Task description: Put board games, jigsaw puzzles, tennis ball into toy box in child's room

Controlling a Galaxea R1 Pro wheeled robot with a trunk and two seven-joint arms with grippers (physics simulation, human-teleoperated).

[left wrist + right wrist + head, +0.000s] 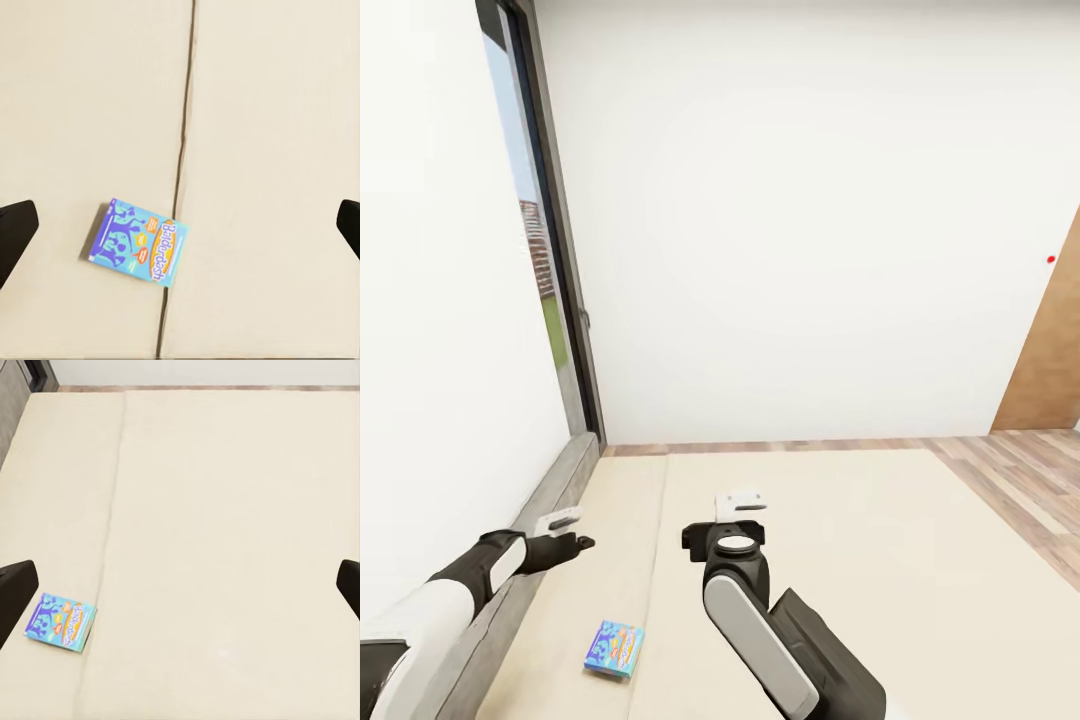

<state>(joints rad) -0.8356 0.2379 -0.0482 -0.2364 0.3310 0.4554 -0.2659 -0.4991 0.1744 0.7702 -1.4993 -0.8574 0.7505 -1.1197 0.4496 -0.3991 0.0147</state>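
Head view: looking down on the bed, beige mattress in two parts with a seam running near to far. Blue board game lying flat on the mattress, near edge of the scene, just left of the seam. Left gripper held out over the left side of the mattress, well apart from the box; open or closed cannot be told here. Right gripper reaching out over the middle of the mattress, right of the seam, holding nothing; finger gap unclear from this angle. Window at far left, white wall behind, wooden floor and a brown door at far right.

Left wrist view: blue box lettered Balderdash, flat and tilted, one corner touching the mattress seam. Dark fingertips at both edges of the frame, spread wide, nothing between them.

Right wrist view: same box flat on the narrower mattress part, just beside the seam. Fingertips wide apart at the frame edges, empty.
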